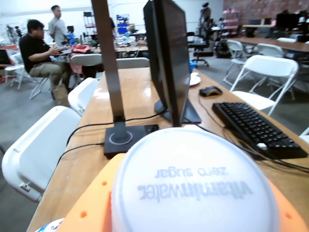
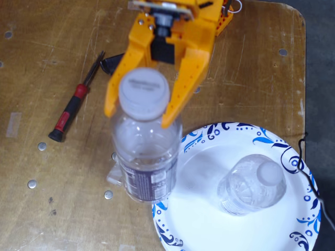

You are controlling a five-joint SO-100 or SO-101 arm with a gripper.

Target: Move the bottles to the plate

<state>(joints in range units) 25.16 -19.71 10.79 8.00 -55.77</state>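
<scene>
One crinkled bottle (image 2: 253, 184) stands on the plate (image 2: 293, 157), lower right of the fixed view. My gripper (image 2: 139, 118) clenches the capped bottle (image 2: 145, 157) at the plate's left rim; next I carry it inward and release.

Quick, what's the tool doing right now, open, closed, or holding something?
Tool: closed on the wide-capped bottle just below its cap, held upright at the plate edge.
</scene>
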